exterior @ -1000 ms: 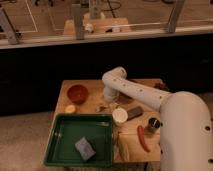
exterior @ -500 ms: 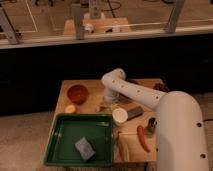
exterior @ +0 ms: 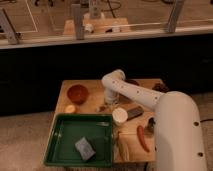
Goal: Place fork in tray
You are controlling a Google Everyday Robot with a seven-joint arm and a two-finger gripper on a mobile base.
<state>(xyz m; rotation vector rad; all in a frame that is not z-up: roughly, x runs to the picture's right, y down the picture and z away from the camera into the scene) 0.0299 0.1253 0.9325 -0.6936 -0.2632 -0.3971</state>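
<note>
fork cannot be made out; green tray (exterior: 67,135) far edge, claw (exterior: 103,107) just beyond

hand (exterior: 105,106) low between bowl (exterior: 77,93) and white cup (exterior: 120,116), tray (exterior: 65,136) floor open beside sponge (exterior: 84,148)

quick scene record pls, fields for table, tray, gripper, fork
table: wooden table
tray: green tray at the front left
in tray: sponge
on table: bowl, cup
gripper: gripper low over the table, between bowl and cup
fork: cannot make out
</note>
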